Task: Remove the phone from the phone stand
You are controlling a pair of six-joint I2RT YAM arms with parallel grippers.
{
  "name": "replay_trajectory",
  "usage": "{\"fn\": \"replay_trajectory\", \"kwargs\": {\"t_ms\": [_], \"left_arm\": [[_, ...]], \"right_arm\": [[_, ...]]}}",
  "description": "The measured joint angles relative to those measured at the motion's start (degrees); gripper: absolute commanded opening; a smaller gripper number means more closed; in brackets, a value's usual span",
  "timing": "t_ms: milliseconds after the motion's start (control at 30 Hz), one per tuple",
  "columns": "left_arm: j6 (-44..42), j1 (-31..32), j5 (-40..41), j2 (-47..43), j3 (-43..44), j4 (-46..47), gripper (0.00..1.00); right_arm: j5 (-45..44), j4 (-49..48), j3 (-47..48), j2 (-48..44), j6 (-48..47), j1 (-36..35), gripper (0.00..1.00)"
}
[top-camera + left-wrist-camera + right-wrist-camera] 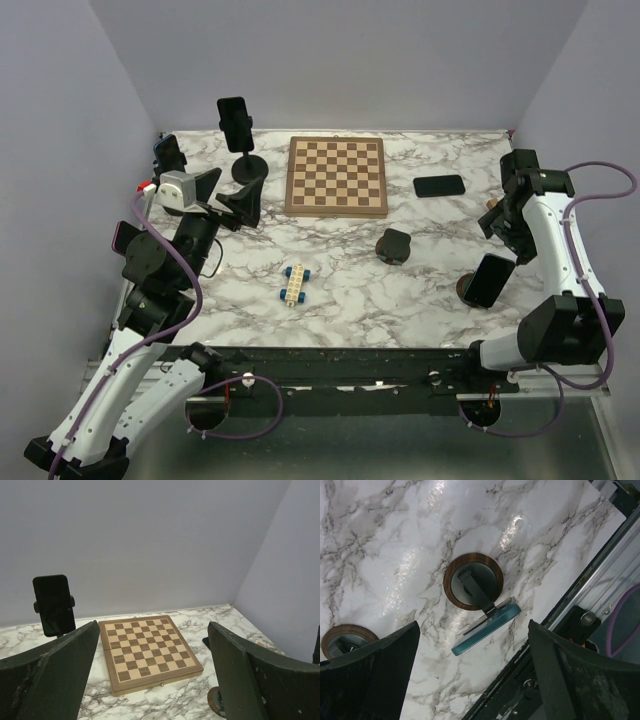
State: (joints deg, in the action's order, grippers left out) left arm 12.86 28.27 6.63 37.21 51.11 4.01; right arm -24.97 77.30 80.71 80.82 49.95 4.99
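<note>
Left end effector (152, 624), right end effector (473, 625) gape; one chessboard (336, 176).

The table (340, 300) is patterned in white marble with grey veins. The chessboard (336, 176) is chequered in dark brown and pale tan inside a brown frame. The phone (234, 122) is seen in black and teal, and its stand (248, 165) in black and brown. A toy block (295, 283) is coloured cream and blue. The walls (350, 60) are painted pale lilac, and the cables (600, 165) are sheathed in purple.
</note>
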Motion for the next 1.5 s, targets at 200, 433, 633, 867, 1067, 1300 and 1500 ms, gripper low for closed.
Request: {"fn": "replay_trajectory", "kwargs": {"t_ms": [200,433,633,867,1067,1300,1500], "left_arm": [[0.00,0.00,0.13,-0.04,0.00,-0.02,0.98],[0.00,0.35,0.22,-0.02,0.00,-0.02,0.98],[0.00,0.37,0.28,-0.02,0.00,-0.02,0.98],[-0.02,0.37,0.35,-0.02,0.00,-0.02,0.98],[-0.02,0.37,0.37,0.26,0.00,-0.02,0.98],[-0.02,0.37,0.42,0.35,0.00,-0.02,0.98],[-0.02,0.37,0.44,0.35,0.00,-0.02,0.99]], "right_arm": [[0.79,1.03,-1.07,1.22,-0.44,0.00,0.95],[0.83,2.21,-1.09,1.22,3.08,0.00,0.87],[0.85,2.38,-1.11,2.47,5.29,0.00,0.82],[0.87,2.40,-2.38,3.45,7.17,0.00,0.76],[1.25,2.40,-5.07,3.89,7.96,0.00,0.70],[1.99,2.49,-6.01,3.89,8.81,0.00,0.58],[2.67,2.51,-6.12,3.89,9.49,0.00,0.45]]}}
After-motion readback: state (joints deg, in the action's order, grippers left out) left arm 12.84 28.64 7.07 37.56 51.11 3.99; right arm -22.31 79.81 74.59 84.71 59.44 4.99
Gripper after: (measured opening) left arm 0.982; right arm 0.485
